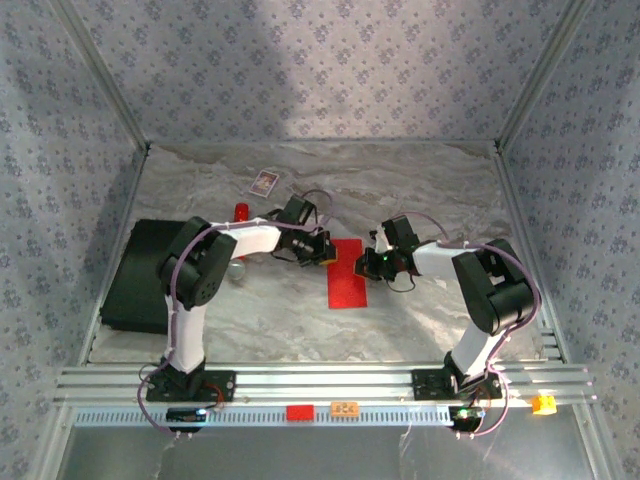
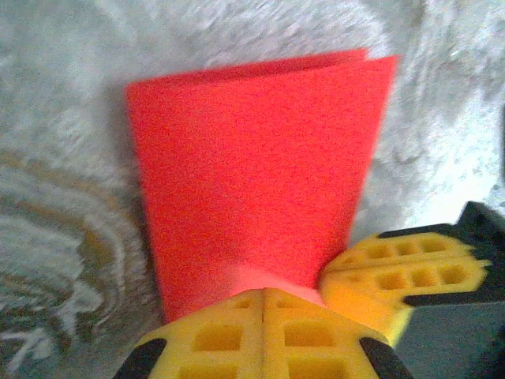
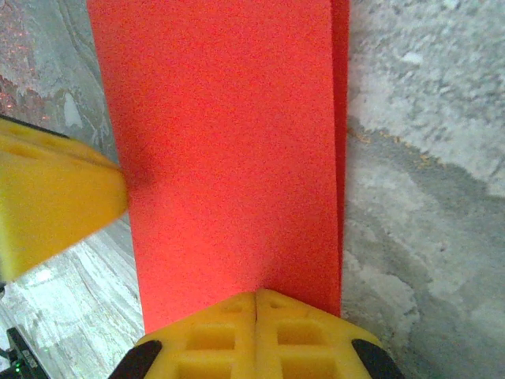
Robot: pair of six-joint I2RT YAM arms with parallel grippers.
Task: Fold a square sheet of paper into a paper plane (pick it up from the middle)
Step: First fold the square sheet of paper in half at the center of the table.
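**Q:** Where is the square sheet of paper (image 1: pixel 347 272), and how is it engaged?

**A:** It is shown flat at the middle of the table (image 1: pixel 430 190). It is already creased into a narrow two-layer strip, with one layer slightly offset from the other along an edge. The left gripper (image 2: pixel 263 320) and the right gripper (image 3: pixel 256 316) are placed at the strip's long edges, on opposite sides and close together. Both pairs of jaws are fully closed, pad against pad, with their tips at the paper.

**Q:** What could go wrong from here?

**A:** The offset between the layers could be locked into the crease if pressure is applied unevenly, and a lopsided plane would result. The thin sheet could be dragged or crumpled by a sideways slide of the tips. A collision between the closely spaced grippers is also judged possible.

**Q:** What is hidden or unclear?

**A:** It cannot be told whether paper is nipped between the pads or merely pressed beneath them, because the contact is covered by the pads themselves. The left wrist view is blurred.
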